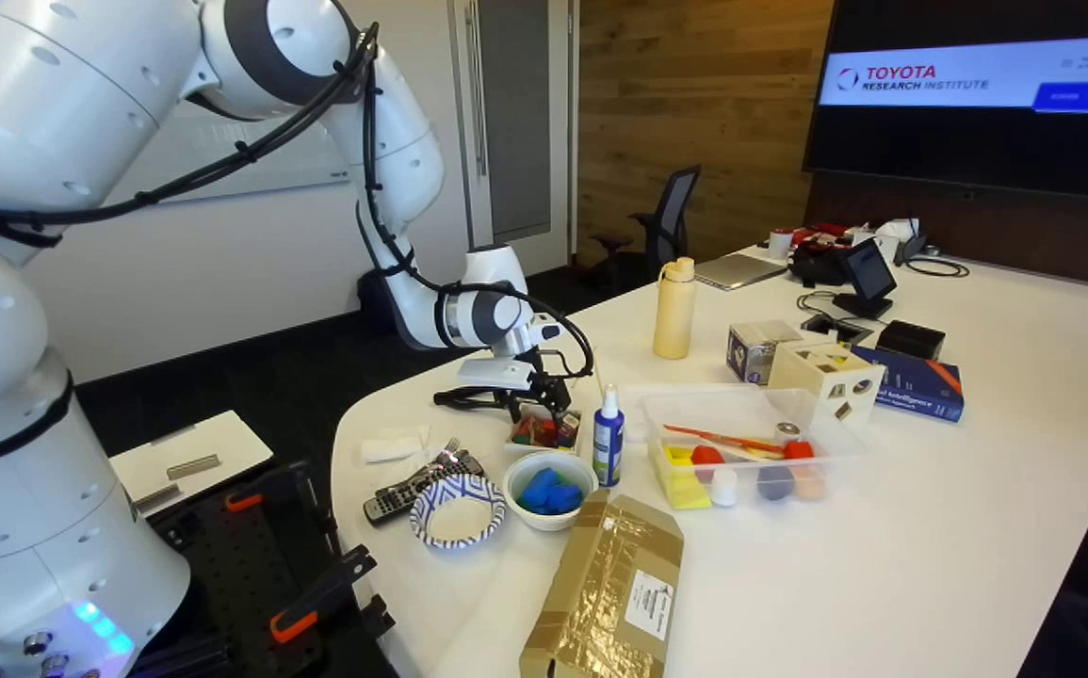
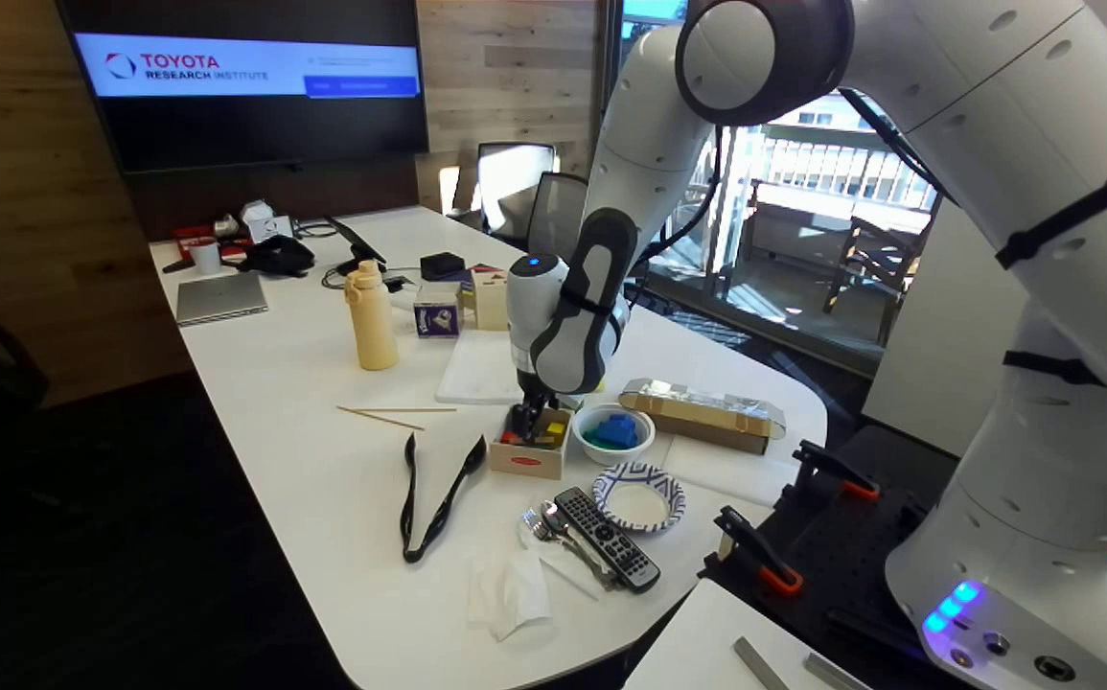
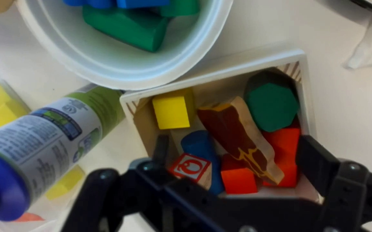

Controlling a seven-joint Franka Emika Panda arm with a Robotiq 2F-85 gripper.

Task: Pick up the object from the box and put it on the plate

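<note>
Two fingers (image 3: pixel 314 161) of the gripper (image 3: pixel 234 145) stand wide apart, released, at the small box (image 2: pixel 526 464); whether the tips pass below its rim cannot be told. The box holds a yellow cube (image 3: pixel 174 109), a green block (image 3: pixel 272 107), red blocks (image 3: pixel 284 146), a blue cylinder (image 3: pixel 202 146), a printed block (image 3: pixel 190 167) and a brown-faced wooden piece (image 3: pixel 237 132). Near the desk (image 2: pixel 313 460) edge facing the arm base (image 2: pixel 1013 575) lies the plate (image 2: pixel 639 505), just beside the remote control (image 2: pixel 608 539). Farther in, beside both box and plate, stands a white bowl (image 3: pixel 118 61) of blue and green pieces (image 3: pixel 129 26). Tongs (image 2: pixel 444 508) lie toward the long edge; a laptop (image 2: pixel 219 299) rests near a far corner.
</note>
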